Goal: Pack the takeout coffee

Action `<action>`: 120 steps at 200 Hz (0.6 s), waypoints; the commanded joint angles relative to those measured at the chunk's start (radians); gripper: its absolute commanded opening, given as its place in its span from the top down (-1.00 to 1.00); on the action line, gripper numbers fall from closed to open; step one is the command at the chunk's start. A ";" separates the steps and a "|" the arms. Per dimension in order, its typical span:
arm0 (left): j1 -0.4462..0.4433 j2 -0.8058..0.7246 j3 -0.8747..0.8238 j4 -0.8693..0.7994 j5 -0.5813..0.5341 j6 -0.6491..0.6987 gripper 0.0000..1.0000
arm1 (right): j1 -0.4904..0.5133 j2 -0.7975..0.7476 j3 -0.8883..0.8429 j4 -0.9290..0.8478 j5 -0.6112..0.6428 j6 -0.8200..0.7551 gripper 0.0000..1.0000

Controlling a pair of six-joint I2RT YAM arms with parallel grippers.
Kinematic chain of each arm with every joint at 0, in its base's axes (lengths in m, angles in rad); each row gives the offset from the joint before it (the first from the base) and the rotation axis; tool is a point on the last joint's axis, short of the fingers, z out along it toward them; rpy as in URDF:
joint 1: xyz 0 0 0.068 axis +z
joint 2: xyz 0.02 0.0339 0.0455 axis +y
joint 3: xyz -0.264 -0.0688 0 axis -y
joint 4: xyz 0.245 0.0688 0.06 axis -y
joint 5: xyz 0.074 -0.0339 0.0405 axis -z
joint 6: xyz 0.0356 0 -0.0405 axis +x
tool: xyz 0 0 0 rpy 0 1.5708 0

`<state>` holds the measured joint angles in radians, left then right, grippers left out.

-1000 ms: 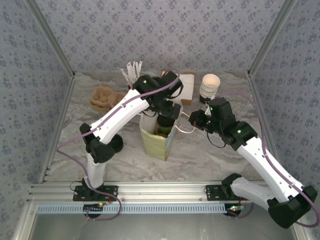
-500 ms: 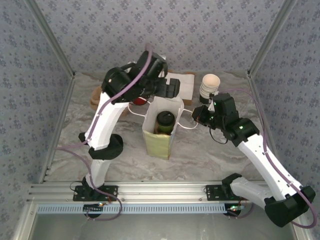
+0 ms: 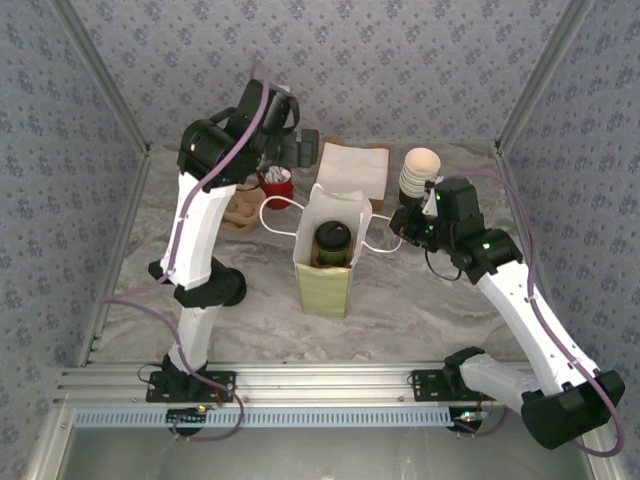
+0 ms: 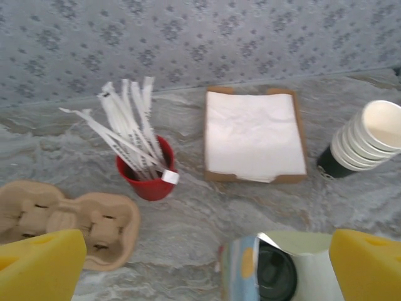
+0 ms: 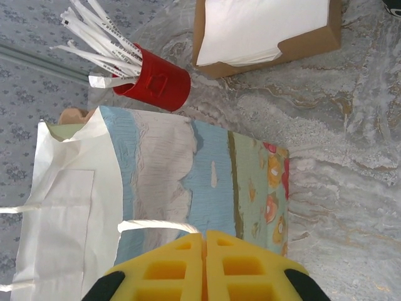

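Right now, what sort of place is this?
Likely a mock café takeout counter inside a robot test cell: stacked cups, a napkin tray, a red straw cup, and a bag with the coffee in it.

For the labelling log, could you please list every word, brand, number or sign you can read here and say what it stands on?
No text can be read.
On the paper wrappers in the red cup: tiny dark marks, too small to read.
On the paper bag: painted pattern, no words visible.
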<state>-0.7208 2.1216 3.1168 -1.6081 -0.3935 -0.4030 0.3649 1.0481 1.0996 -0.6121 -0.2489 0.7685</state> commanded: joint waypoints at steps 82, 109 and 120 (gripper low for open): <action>0.108 -0.128 -0.184 -0.174 -0.154 0.113 -0.99 | -0.014 -0.009 -0.004 -0.017 -0.028 -0.015 0.80; 0.132 -0.139 -0.208 -0.163 -0.134 0.131 -0.99 | -0.012 -0.027 -0.013 -0.029 -0.025 -0.011 0.79; 0.136 -0.143 -0.224 -0.168 -0.151 0.138 -0.99 | -0.014 -0.039 -0.019 -0.034 -0.020 -0.011 0.80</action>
<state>-0.5995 2.0155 2.9170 -1.6081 -0.5144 -0.2993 0.3592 1.0431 1.0962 -0.6170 -0.2642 0.7658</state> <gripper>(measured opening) 0.993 0.103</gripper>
